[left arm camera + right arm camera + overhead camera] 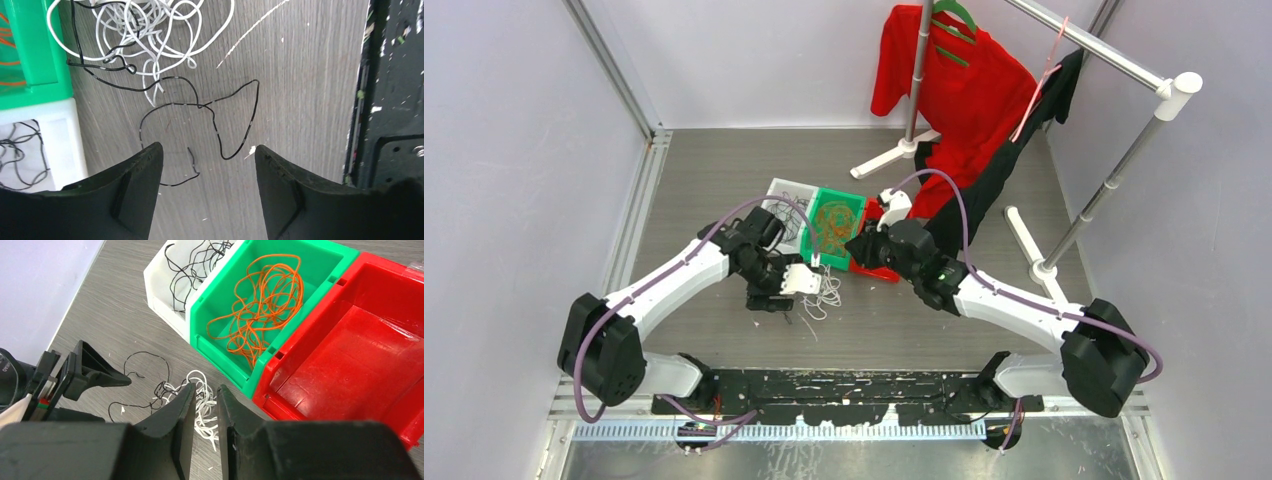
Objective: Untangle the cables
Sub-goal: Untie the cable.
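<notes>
1. The white cables lie in a messy pile on the table.
2. In the left wrist view, 1 black cable curls out at 5 o'clock.
3. The left gripper hangs over it, jaws spread wide.
4. The right gripper has its jaws almost together and pinches nothing.
5. From above, orange cables sit in a green bin at 12 o'clock of the pile.

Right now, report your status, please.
Left gripper open over black cable. Right gripper barely open, empty. Black cable runs into white cables; green bin beside.
</notes>
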Controlling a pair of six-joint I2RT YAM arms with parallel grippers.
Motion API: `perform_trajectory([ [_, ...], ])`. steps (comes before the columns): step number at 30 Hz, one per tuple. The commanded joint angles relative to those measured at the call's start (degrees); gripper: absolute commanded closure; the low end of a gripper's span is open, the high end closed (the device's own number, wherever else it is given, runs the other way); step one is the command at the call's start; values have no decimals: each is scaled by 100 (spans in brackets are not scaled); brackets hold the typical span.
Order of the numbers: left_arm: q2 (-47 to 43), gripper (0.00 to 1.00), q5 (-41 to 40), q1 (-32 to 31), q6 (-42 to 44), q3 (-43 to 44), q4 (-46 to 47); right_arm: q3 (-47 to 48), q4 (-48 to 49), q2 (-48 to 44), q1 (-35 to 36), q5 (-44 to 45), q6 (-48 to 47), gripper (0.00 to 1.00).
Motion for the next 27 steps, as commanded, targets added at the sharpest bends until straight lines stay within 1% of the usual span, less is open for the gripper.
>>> perform_trajectory([
  [1, 54, 32, -213, -165, 974, 101, -96, 116, -32, -239, 33, 130, 67, 73],
  [3, 144, 34, -218, -249, 1113, 112, -243, 171, -39, -216, 36, 197, 74, 75],
  [5, 231, 37, -264, -349, 1131, 83, -270, 290, -100, -149, 37, 233, 67, 76],
  [8, 313, 47, -275, -472, 1037, -15, -218, 450, -142, -81, 37, 248, 75, 78],
  [9, 320, 53, -289, -489, 1006, -55, -158, 492, -174, -61, 34, 259, 69, 79],
  [10, 312, 61, -326, -499, 959, -87, -102, 543, -206, -51, 33, 269, 74, 79],
  [13, 180, 92, -430, -501, 708, 22, -179, 625, -244, -37, 34, 235, 47, 80],
  [14, 112, 98, -446, -503, 592, 137, -329, 655, -242, -31, 37, 185, -6, 80],
  [15, 0, 100, -434, -501, 484, 281, -513, 701, -241, 1, 40, 131, -60, 79],
  [17, -292, 100, -317, -497, 286, 642, -1058, 818, -263, 62, 52, 69, -120, 78],
  [18, -480, 100, -221, -500, 250, 859, -1499, 882, -250, 110, 69, 22, -145, 76],
  [20, -841, 100, -86, -503, 196, 1312, -2041, 994, -153, 205, 133, -63, -201, 72],
  [23, -1140, 100, -79, -501, -21, 2039, -2563, 1042, 197, 297, 329, -214, -453, 65],
  [27, -1370, 100, -82, -501, -377, 2875, -2893, 1056, 585, 365, 617, -500, -843, 52],
])
